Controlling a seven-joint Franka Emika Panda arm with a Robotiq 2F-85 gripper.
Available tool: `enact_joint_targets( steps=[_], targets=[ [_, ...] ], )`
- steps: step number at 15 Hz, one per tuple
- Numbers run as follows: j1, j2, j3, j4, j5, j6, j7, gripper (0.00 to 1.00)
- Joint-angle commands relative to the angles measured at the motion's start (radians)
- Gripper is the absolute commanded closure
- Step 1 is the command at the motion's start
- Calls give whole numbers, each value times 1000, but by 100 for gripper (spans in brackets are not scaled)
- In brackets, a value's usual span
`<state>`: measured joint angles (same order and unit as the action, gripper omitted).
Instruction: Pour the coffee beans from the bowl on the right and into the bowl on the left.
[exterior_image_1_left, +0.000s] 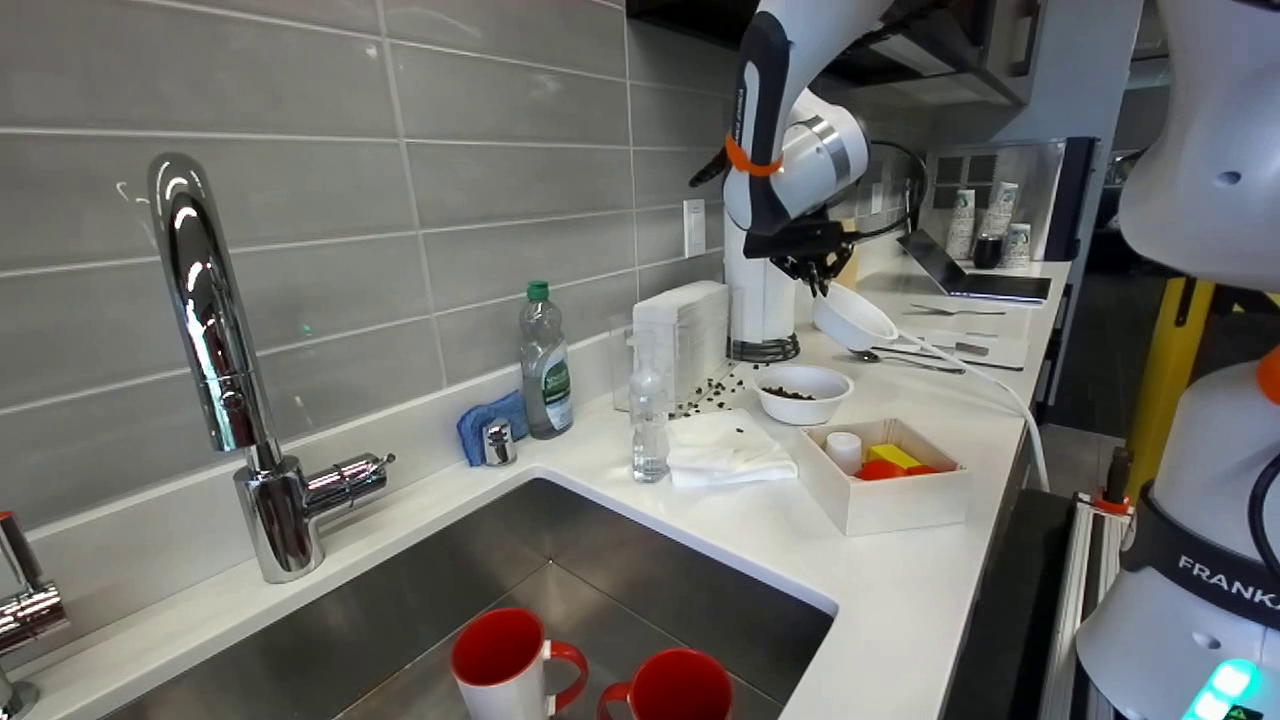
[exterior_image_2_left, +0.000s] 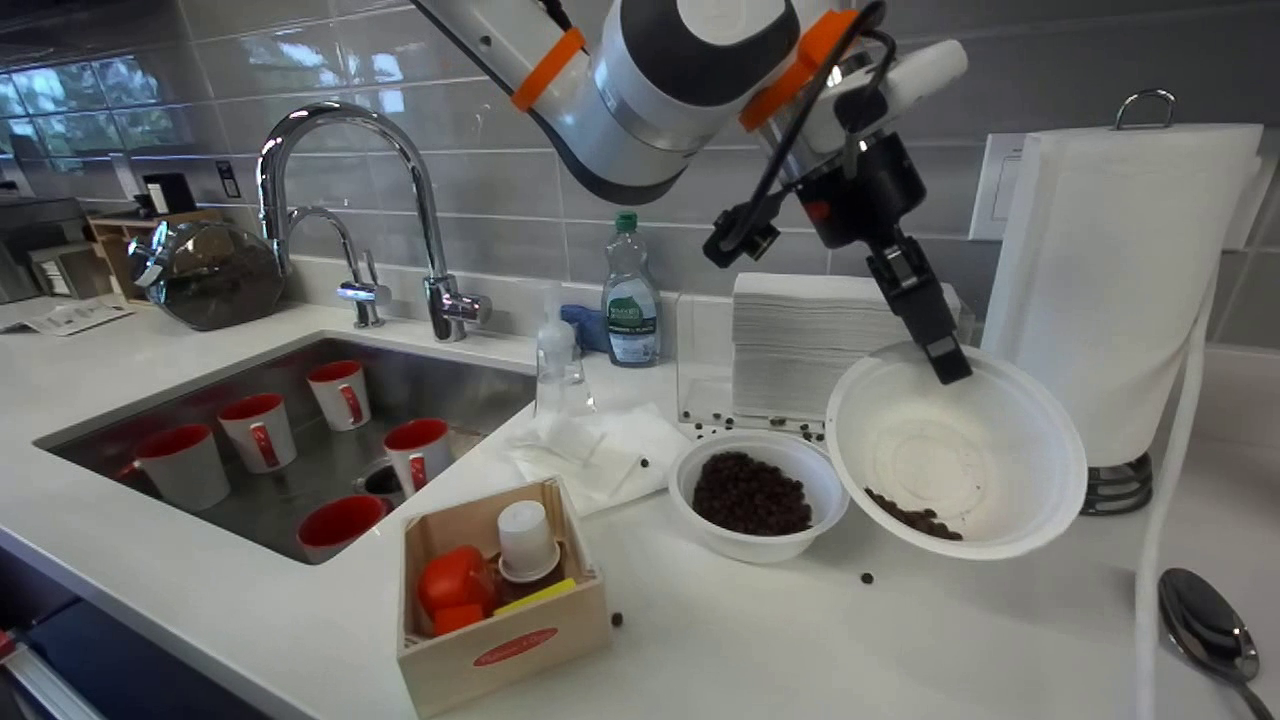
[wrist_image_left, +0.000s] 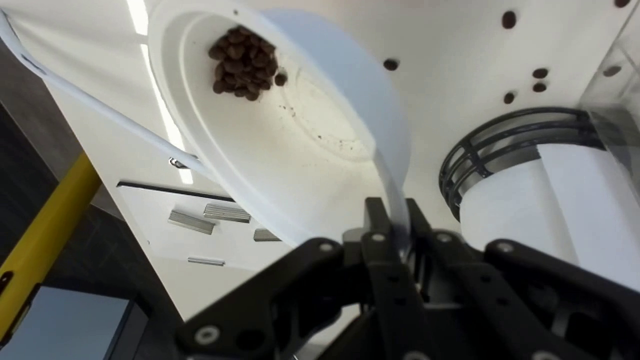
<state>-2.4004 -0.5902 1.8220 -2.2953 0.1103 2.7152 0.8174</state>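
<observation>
“franka”, last letter cut, on the arm base (exterior_image_1_left: 1185, 560); labels (exterior_image_2_left: 515, 647) on soap bottle (exterior_image_2_left: 631, 295) and wooden box (exterior_image_2_left: 576, 638), unreadable.

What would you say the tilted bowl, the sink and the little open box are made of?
The tilted bowl is probably plastic: smooth, white, thin-walled, though ceramic isn't ruled out. The sink looks like brushed stainless steel, grey with soft reflections. The open box seems to be bare wood, going by its matte, pale tan walls.
</observation>
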Motion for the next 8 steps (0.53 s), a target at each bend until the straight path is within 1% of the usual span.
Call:
enact_joint_targets(
  steps=[1,2,3,5,8],
  targets=[
    [-99,-83,74,69,64,-52,-57,99],
    [-66,-95,53,59,68,-71,-53,99],
    [-74,-116,61,68,75,-82,-55,99],
    [-68,-148,70,74,85,-106,-49,99],
    [-55,-221,80,93,174,-142,-84,99]
  ],
)
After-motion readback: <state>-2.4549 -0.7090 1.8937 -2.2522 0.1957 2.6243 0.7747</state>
